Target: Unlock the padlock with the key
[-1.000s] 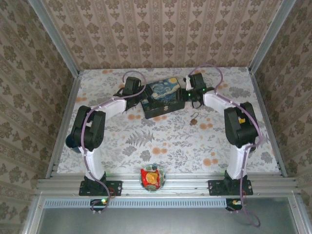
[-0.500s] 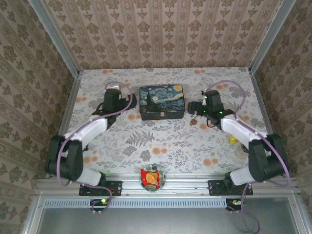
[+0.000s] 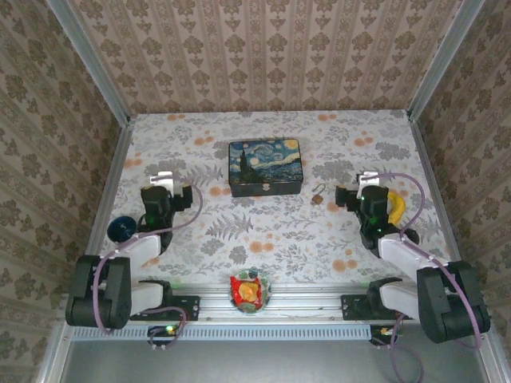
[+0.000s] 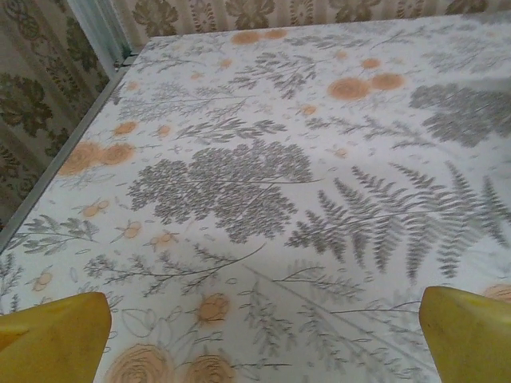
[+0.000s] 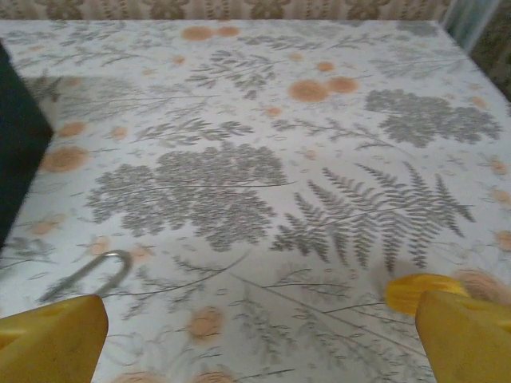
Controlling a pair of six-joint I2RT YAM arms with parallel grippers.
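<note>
The table point(image 3: 263, 231) is covered with a white cloth that has grey ferns and orange flowers printed on it. Three walls close it in: the back wall point(image 3: 263, 56), the left wall point(image 3: 40, 159) and the right wall point(image 3: 479, 159), all with the same beige wallpaper of brown leaf ornaments in vertical stripes. A metal post point(image 3: 88, 60) stands in the far left corner and another post point(image 3: 447, 56) in the far right one. A metal rail point(image 3: 303, 305) runs along the near edge of the table, and below it lies a plain grey surface point(image 3: 271, 359). The light is soft and even, and the shadows on the cloth are weak.
</note>
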